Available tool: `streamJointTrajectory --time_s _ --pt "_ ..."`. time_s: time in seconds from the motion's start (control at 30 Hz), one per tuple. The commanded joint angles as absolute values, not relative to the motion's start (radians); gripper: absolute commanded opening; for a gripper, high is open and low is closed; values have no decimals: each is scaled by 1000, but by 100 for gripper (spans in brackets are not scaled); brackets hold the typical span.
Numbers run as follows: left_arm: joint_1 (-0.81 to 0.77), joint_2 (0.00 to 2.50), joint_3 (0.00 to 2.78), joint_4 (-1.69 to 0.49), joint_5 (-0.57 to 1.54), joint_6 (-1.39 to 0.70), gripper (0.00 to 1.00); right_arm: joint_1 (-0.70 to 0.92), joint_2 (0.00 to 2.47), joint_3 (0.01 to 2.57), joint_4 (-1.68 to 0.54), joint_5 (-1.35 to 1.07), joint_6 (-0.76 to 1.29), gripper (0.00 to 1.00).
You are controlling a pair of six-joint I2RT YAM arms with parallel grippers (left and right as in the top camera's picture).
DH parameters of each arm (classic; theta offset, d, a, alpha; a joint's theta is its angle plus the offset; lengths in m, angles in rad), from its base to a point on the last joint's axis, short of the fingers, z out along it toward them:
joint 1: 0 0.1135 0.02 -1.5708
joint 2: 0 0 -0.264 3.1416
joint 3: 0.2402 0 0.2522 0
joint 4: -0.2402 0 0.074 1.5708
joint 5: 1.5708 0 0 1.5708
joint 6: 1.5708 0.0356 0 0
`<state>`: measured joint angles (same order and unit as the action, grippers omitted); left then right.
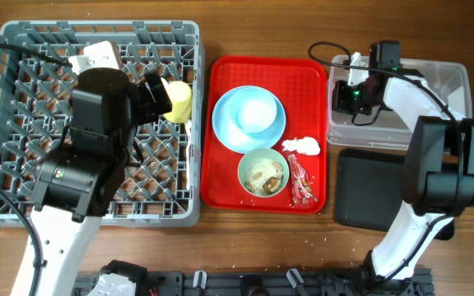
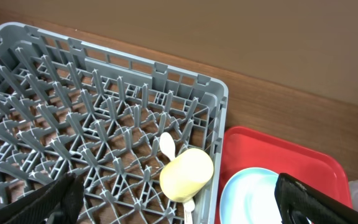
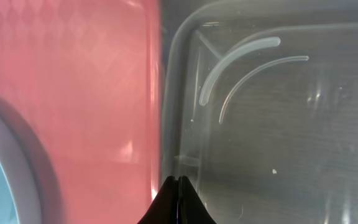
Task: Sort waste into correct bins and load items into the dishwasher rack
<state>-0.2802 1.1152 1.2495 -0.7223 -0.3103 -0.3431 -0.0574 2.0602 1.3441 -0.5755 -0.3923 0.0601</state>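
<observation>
The grey dishwasher rack (image 1: 23, 123) fills the left. A yellow cup (image 2: 187, 174) lies on its side by the rack's right wall, on top of a white spoon (image 2: 166, 144) and fork (image 2: 189, 210). My left gripper (image 2: 178, 186) hangs open above the cup, its fingers wide on either side and apart from it. On the red serving tray (image 1: 220, 177) sit a pale blue plate (image 1: 225, 123) with a bowl (image 1: 255, 113) on it, a bowl of food scraps (image 1: 263, 173), a white napkin (image 1: 301, 147) and a red wrapper (image 1: 300, 181). My right gripper (image 3: 178, 186) is shut and empty, down by the left wall of the clear tub (image 3: 278, 124).
A shallow black tray (image 1: 369, 189) lies in front of the clear tub (image 1: 434, 99) at the right. The left arm's body covers the middle of the rack in the overhead view. Bare wooden table runs along the back and front edges.
</observation>
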Motion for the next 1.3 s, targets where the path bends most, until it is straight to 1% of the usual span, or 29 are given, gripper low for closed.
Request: streamJointTrajectory --time_s 0.0,0.13,0.2,0.4,0.43,0.47,0.5,0.53,0.6,0.67,0.77,0.87,0.9,0.93,0.97,1.0,1.03,1.1,1.13,1.17,1.27 --pt "-278 1113 1248 -720 -323 -352 100 -25 2124 1333 -580 -397 -12 4" --pt "-278 1113 1248 -720 -323 -352 100 -25 2124 1333 -578 -398 -54 4" --pt "-278 1113 1248 -720 -323 -352 100 -25 2124 1333 -572 -443 -101 4" --pt "-278 1113 1248 -720 -323 -352 100 -26 2124 1333 -543 -495 -104 4" --pt "-278 1113 1248 -719 -323 -352 100 -26 2124 1333 -543 -487 -103 8" --pt "-278 1113 1248 -720 -323 -352 100 -26 2124 1333 -544 -445 -96 26" --pt "-278 1113 1248 -720 -323 -352 100 -26 2123 1334 -552 -374 -71 32" --pt "-278 1113 1248 -720 -323 -352 100 -27 2120 1340 -570 -309 -67 45" --pt "-278 1113 1248 -720 -323 -352 100 -30 2084 1382 -627 -257 -80 55" --pt "-278 1113 1248 -720 -323 -352 100 -30 2026 1441 -681 -258 -78 62" --pt "-278 1113 1248 -720 -323 -352 100 -31 1883 1529 -771 -257 -27 68" --pt "-278 1113 1248 -720 -323 -352 100 -41 1643 1535 -877 -142 183 70" --pt "-278 1113 1248 -720 -323 -352 100 -42 1592 1535 -941 -114 214 70" --pt "-278 1113 1248 -719 -323 -352 100 -43 1531 1531 -1052 -91 267 68" --pt "-278 1113 1248 -720 -323 -352 100 -43 1494 1519 -1157 -83 317 59" --pt "-278 1113 1248 -720 -323 -352 100 -43 1454 1475 -1281 -60 419 4" --pt "-278 1113 1248 -720 -323 -352 100 -43 1430 1414 -1349 -36 519 4" --pt "-278 1113 1248 -720 -323 -352 100 -43 1374 1218 -1315 -45 568 4" --pt "-278 1113 1248 -720 -323 -352 100 -43 1327 1048 -1233 -45 631 4" --pt "-278 1113 1248 -720 -323 -352 100 -43 1303 954 -1176 -45 667 4" --pt "-278 1113 1248 -720 -323 -352 100 -43 1275 675 -910 -52 691 4"
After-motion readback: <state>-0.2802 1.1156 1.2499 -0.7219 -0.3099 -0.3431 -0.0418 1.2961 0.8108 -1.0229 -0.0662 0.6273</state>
